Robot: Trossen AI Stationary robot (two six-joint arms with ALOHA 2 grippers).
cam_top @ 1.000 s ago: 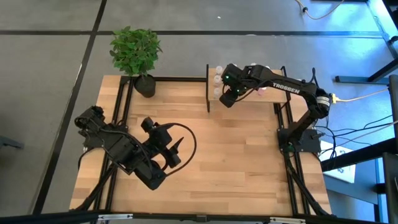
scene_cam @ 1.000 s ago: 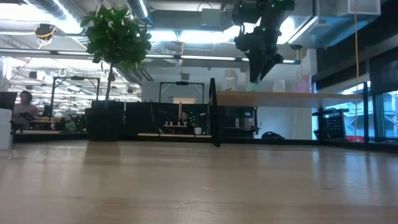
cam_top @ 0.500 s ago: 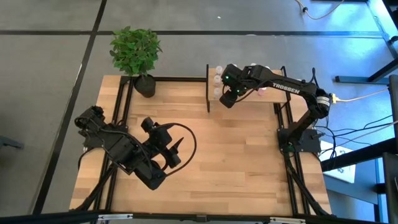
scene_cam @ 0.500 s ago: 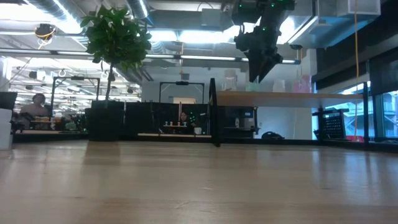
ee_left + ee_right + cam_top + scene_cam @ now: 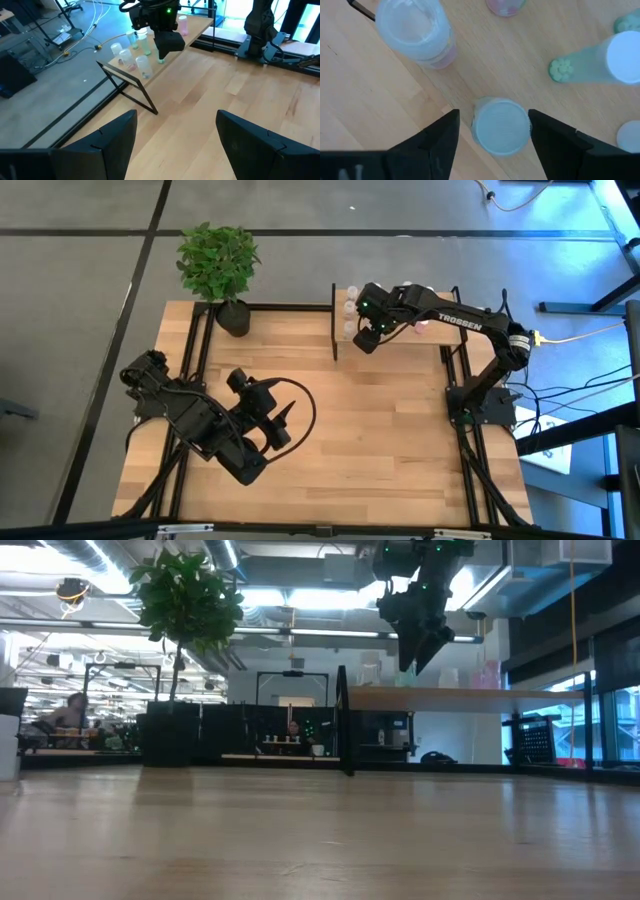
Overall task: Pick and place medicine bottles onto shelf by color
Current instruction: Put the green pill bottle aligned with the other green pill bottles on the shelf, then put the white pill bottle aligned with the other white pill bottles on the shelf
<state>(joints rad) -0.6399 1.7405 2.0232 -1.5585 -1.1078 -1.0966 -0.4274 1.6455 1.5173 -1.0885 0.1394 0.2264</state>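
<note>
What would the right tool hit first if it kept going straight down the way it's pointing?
Most likely the white-capped bottle standing between the open fingers of the right tool, then the shelf beneath it; depth is hard to judge.

An overhead camera looks straight down on the table (image 5: pixel 380 420), a low one sights level across it, the left wrist camera views the shelf (image 5: pixel 165 60) from afar, and the right wrist camera hangs close above it.
</note>
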